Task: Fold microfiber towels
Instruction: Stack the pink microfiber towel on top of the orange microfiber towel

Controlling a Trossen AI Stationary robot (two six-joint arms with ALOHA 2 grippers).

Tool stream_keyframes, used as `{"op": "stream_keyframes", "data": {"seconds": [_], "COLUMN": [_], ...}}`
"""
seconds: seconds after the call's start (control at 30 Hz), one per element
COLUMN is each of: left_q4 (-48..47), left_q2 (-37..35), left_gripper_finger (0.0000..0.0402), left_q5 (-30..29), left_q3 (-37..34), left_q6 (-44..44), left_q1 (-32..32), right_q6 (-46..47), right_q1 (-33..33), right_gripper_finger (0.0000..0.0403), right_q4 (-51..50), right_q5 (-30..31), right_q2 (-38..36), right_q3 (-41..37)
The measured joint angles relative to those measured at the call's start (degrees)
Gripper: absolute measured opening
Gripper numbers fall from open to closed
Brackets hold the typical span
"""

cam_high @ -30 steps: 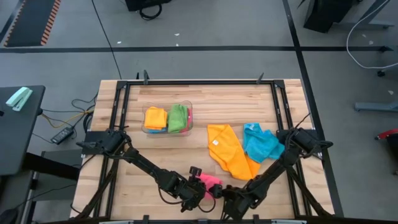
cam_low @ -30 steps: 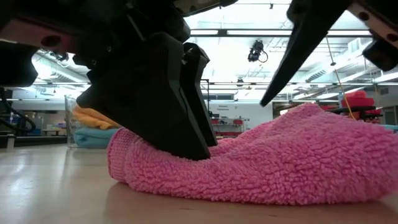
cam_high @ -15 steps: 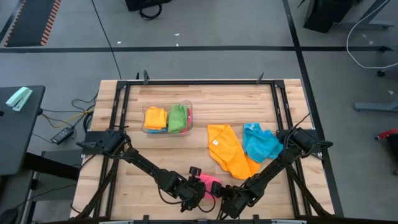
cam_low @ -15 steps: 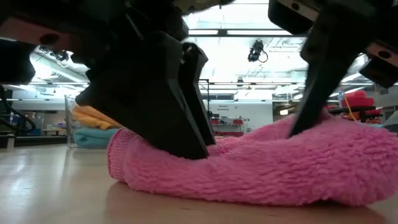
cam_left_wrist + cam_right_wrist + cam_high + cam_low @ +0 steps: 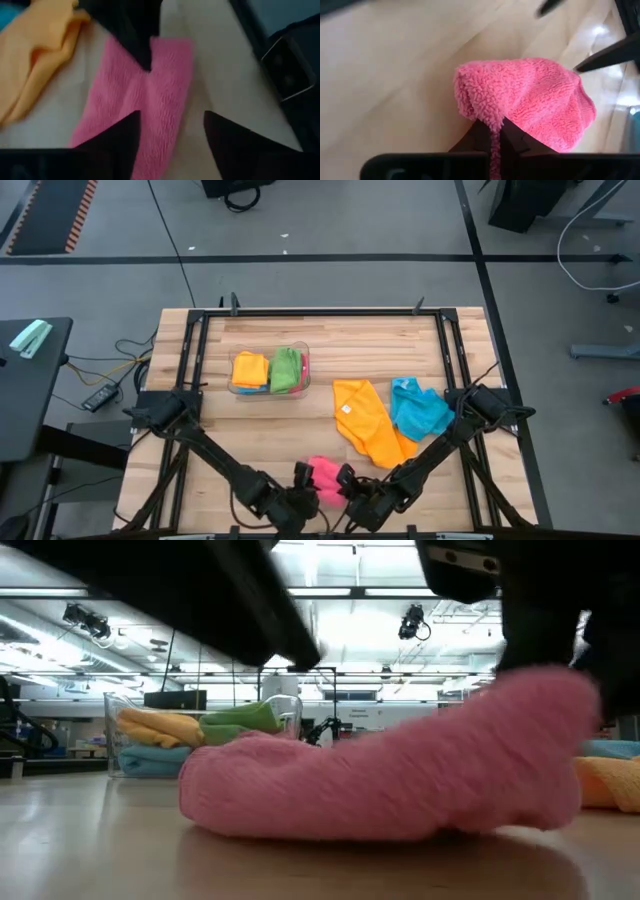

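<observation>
A pink microfiber towel (image 5: 326,474) lies bunched near the table's front edge; it also shows in the low view (image 5: 380,780). My right gripper (image 5: 492,131) is shut on the towel's right end, and in the high view (image 5: 347,479) it comes in from the right. My left gripper (image 5: 172,131) hovers open just above the towel's left part and touches nothing. An orange towel (image 5: 368,420) and a blue towel (image 5: 420,410) lie spread on the table's right half. My right gripper pinches a hem of the pink towel's right end (image 5: 492,120) between its two fingers. The fingers slant down from the table's right side. The pinched end (image 5: 545,710) stands raised, while the rest of the towel lies on the table.
A clear bin (image 5: 268,391) at the back left holds folded orange-yellow and green towels. Black frame rails (image 5: 320,312) run around the tabletop. Bare wood lies left of the pink towel.
My left gripper has opened, let go of the pink towel and risen off it toward the table's near left. My right gripper has rolled, come down on the towel's right end and shut on it. That end now stands higher than before.
</observation>
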Motion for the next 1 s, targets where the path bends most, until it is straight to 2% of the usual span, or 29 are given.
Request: {"op": "stream_keyframes", "data": {"seconds": [0.17,0.33,0.57,0.77,0.87,1.0], "left_q4": [0.4,0.4,0.1,0.5,0.4,1.3], "left_q2": [0.5,1.3,2.5,3.6,3.7,3.7], "left_gripper_finger": [0.0289,0.0305,0.0300,0.0296,0.0277,0.0222], "left_q5": [-2.9,-4.6,-9.0,-9.2,-9.6,-9.6], "left_q3": [0.0,0.0,0.0,0.0,0.0,0.0], "left_q6": [-4.1,-0.4,0.3,-2.5,-3.1,-2.4], "left_q1": [0.1,-0.3,0.0,1.6,2.2,2.2], "right_q6": [9.2,18.0,25.8,27.9,28.6,29.5], "right_q1": [-1.5,-2.8,-3.8,-3.7,-3.8,-3.7], "right_gripper_finger": [0.0013,0.0013,0.0013,0.0013,0.0013,0.0020], "right_q4": [-2.4,-2.9,-3.3,-2.7,-2.5,-2.6], "right_q5": [-1.6,-4.3,-6.8,-6.5,-6.5,-6.5], "right_q2": [-0.7,-3.7,-6.1,-8.8,-8.9,-8.9], "right_q3": [2.3,2.5,2.5,2.5,2.5,2.5]}}
